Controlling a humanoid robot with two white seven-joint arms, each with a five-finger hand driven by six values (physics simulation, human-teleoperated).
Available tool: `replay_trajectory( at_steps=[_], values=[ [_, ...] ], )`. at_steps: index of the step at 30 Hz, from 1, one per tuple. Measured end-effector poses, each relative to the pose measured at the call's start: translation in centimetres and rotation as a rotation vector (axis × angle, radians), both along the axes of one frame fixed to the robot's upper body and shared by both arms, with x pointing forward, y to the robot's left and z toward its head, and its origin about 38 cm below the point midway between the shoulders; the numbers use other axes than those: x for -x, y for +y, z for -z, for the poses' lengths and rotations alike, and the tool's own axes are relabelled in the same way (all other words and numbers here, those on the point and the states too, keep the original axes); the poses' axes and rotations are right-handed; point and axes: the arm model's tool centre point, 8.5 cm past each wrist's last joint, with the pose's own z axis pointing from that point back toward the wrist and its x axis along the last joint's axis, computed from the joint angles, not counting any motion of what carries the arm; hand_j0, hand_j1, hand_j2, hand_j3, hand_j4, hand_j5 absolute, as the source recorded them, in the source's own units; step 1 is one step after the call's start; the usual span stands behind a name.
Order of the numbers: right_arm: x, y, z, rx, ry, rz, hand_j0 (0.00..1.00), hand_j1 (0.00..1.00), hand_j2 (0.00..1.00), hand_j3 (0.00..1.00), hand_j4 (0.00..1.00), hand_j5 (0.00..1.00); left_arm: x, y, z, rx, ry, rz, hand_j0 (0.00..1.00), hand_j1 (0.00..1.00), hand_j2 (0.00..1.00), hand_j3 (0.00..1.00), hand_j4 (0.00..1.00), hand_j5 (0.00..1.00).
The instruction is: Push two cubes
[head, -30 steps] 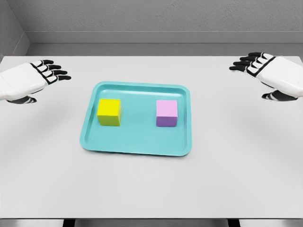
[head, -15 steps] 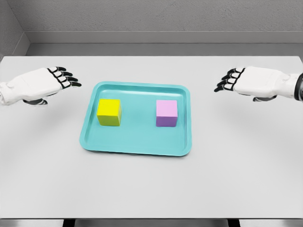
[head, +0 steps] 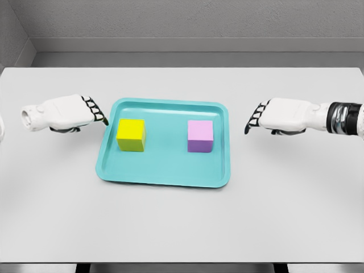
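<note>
my left hand [head: 63,112]: fingers loosely extended, empty, just beside the teal tray [head: 165,173]. yellow cube [head: 131,135]: left part of tray. pink cube [head: 200,136]: right part, apart from yellow. my right hand [head: 278,115]: fingers relaxed, empty, near the tray's right rim, on the white table [head: 182,222].

Cubes: two are sitting between the hands, one yellow cube [head: 131,135] and one pink cube [head: 200,136].
Trays: one teal tray [head: 165,173] is lying between the hands.
Hands: two are showing, left hand [head: 65,112] and right hand [head: 281,116].
Tabletops: one tabletop [head: 182,222] is carrying everything.
</note>
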Motion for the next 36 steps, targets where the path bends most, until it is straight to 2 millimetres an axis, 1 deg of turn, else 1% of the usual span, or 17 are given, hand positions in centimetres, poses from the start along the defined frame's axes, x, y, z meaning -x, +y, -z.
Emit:
replay_trajectory(
  at_steps=[3,5,8,11,16,18,21,27,30,36],
  values=[
    [-0.4,0.3,0.7,-0.009,0.016,0.009,0.69,0.69,0.69,0.69,0.69,0.69,0.4,0.0,-0.2,-0.021,0.0,0.017,0.76,0.76,0.76,0.76,0.76,0.76],
    [-0.8,0.8,1.2,-0.013,0.024,0.007,0.69,0.69,0.69,0.69,0.69,0.69,0.5,-0.1,-0.1,-0.026,0.003,0.023,0.76,0.76,0.76,0.76,0.76,0.76],
    [-0.9,1.9,2.1,-0.02,0.044,-0.008,0.68,0.68,0.68,0.68,0.68,0.68,0.5,-0.5,-0.1,-0.024,0.003,0.031,0.76,0.76,0.76,0.76,0.76,0.76],
    [-0.8,2.6,2.6,-0.027,0.054,-0.019,0.68,0.68,0.68,0.68,0.68,0.68,0.5,-0.9,0.1,-0.019,0.005,0.039,0.76,0.76,0.76,0.76,0.76,0.76],
    [-0.9,3.6,2.9,-0.028,0.052,-0.035,0.68,0.68,0.68,0.68,0.68,0.68,0.4,-1.5,0.5,-0.012,0.012,0.045,0.76,0.76,0.76,0.76,0.76,0.76],
    [-1.2,4.0,2.5,-0.028,0.039,-0.041,0.67,0.67,0.67,0.67,0.67,0.67,0.3,-1.8,0.5,-0.008,0.012,0.049,0.76,0.76,0.76,0.76,0.76,0.76],
    [-1.3,4.3,2.5,-0.027,0.034,-0.045,0.67,0.67,0.67,0.67,0.67,0.67,0.3,-2.2,0.7,-0.002,0.014,0.055,0.76,0.76,0.76,0.76,0.76,0.76],
    [-1.4,5.1,3.1,-0.018,0.039,-0.053,0.67,0.67,0.67,0.67,0.67,0.67,0.4,-2.7,0.8,-0.001,0.02,0.063,0.76,0.76,0.76,0.76,0.76,0.76],
    [-1.6,5.8,3.1,-0.015,0.033,-0.066,0.67,0.67,0.67,0.67,0.67,0.67,0.3,-3.1,0.8,0.004,0.019,0.069,0.76,0.76,0.76,0.76,0.76,0.76],
    [-1.6,7.3,3.7,-0.012,0.04,-0.091,0.67,0.67,0.67,0.67,0.67,0.67,0.2,-4.2,0.8,0.017,0.017,0.086,0.76,0.76,0.76,0.76,0.76,0.76]
  ],
)
